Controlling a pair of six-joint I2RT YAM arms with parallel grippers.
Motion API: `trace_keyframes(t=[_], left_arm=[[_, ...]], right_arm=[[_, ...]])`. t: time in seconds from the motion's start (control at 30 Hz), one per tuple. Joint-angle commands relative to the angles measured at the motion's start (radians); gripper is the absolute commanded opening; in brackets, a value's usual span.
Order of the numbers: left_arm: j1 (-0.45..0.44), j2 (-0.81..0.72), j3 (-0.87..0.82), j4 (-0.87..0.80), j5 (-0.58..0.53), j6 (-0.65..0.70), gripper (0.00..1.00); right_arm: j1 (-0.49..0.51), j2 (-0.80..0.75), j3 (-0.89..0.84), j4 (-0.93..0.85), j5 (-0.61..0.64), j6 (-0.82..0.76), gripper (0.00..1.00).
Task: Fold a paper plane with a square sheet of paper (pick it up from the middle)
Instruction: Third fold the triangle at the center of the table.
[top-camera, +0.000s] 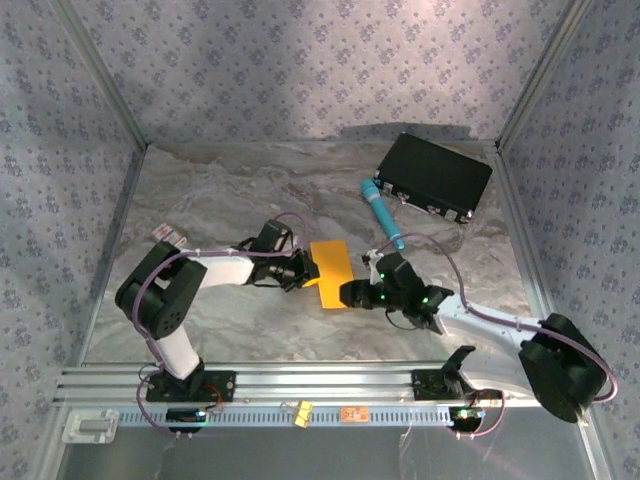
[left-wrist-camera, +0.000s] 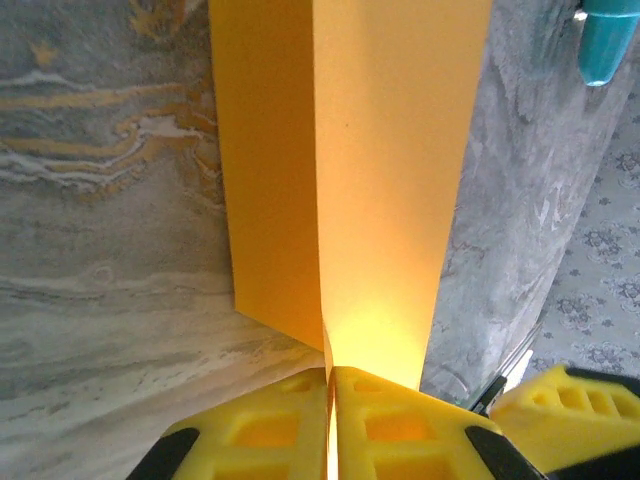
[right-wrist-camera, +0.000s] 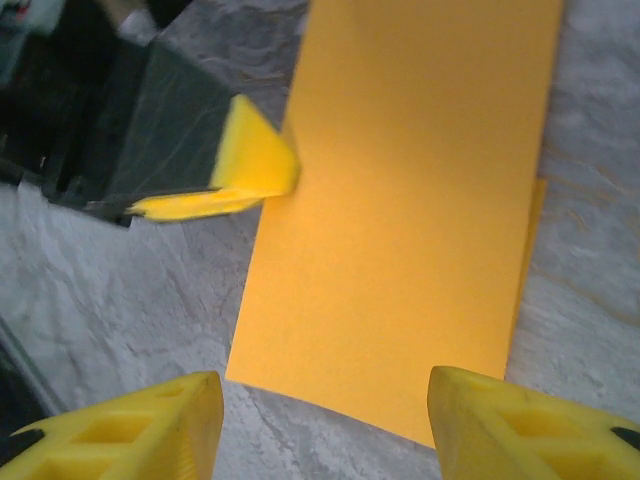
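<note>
Left wrist: doubled square sheet of paper (left-wrist-camera: 390, 170) within tight left tool (left-wrist-camera: 328, 392).

The folded orange-yellow paper sheet (top-camera: 333, 272) is hemmed in at mid-table. Its left edge is pinched by the left gripper (top-camera: 307, 270), and its near end is faced by the right gripper (top-camera: 350, 294) with jaws apart. Passage beyond it on the right is narrowed by a teal pen-like cylinder (top-camera: 382, 213) and a flat black case (top-camera: 433, 177). Open room is offered by the grey marbled tabletop (top-camera: 220, 190) at the far left, broken only by a small white-and-red card (top-camera: 168, 235) near the left wall.
</note>
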Motion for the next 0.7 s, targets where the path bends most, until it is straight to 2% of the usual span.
trace_keyframes(t=[0.0, 0.13, 0.27, 0.47, 0.67], left_arm=[[0.009, -0.034, 0.002, -0.044, 0.023, 0.019, 0.10], [0.016, -0.027, 0.034, -0.096, 0.038, 0.047, 0.10], [0.021, -0.019, 0.056, -0.117, 0.044, 0.061, 0.10], [0.021, -0.018, 0.068, -0.119, 0.047, 0.060, 0.10], [0.021, -0.018, 0.064, -0.108, 0.046, 0.053, 0.10]], right_arm=[[0.102, -0.028, -0.002, 0.026, 0.220, -0.239, 0.58], [0.203, 0.001, -0.008, 0.081, 0.306, -0.436, 0.59], [0.294, 0.082, 0.022, 0.098, 0.404, -0.562, 0.59], [0.393, 0.211, 0.059, 0.149, 0.567, -0.686, 0.59], [0.440, 0.286, 0.074, 0.184, 0.688, -0.754, 0.59]])
